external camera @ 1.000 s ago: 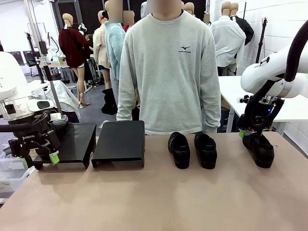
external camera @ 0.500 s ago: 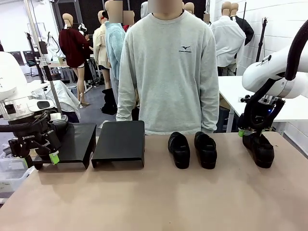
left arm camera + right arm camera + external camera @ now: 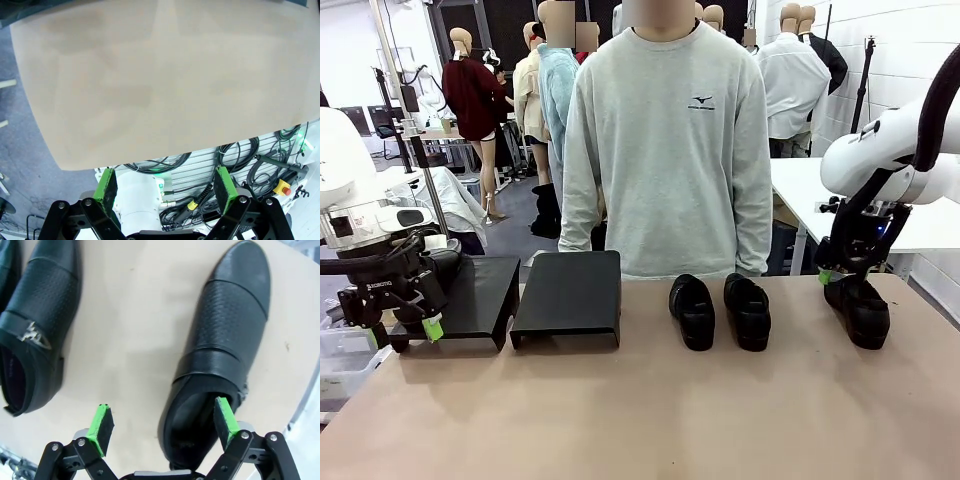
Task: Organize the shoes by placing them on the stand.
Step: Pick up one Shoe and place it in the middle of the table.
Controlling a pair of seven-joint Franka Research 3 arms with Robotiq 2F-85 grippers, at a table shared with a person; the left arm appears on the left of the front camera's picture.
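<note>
R gripper [image 3: 834, 278] is hung just over the heel end of the end shoe [image 3: 858, 310], which is stood alone near the right edge of the surface [image 3: 640, 420], toe away from the robot; jaws are spread wide and nothing is gripped. In the right wrist view one pad [image 3: 226, 421] is seen over the far side of the collar, the other over bare surface beside the shoe; the gripper is thus judged not yet centred. A heel/collar grasp is prob. intended, since the open collar gives an edge to pinch; contact w/ the shoe can't be told.

The mid pair [image 3: 748, 312] is set side by side at the far middle, toes away from the robot, well apart from the end shoe; room is thereby left for the gripper to come down. Two black stands are placed together at far left: inner stand [image 3: 570, 292] and outer stand [image 3: 485, 295]; no shoe is seen on the inner one.

L gripper [image 3: 420, 322] is held low at the left edge, in front of the outer stand, prob. parked out of the way; its pads [image 3: 106, 184] are wide apart w/ nothing between.

Part of the outer stand is covered by the L arm; a dark rounded lump there can't be made out, so a fourth shoe can't be confirmed. The person's [image 3: 665, 150] hands are cut off behind the surface edge.
</note>
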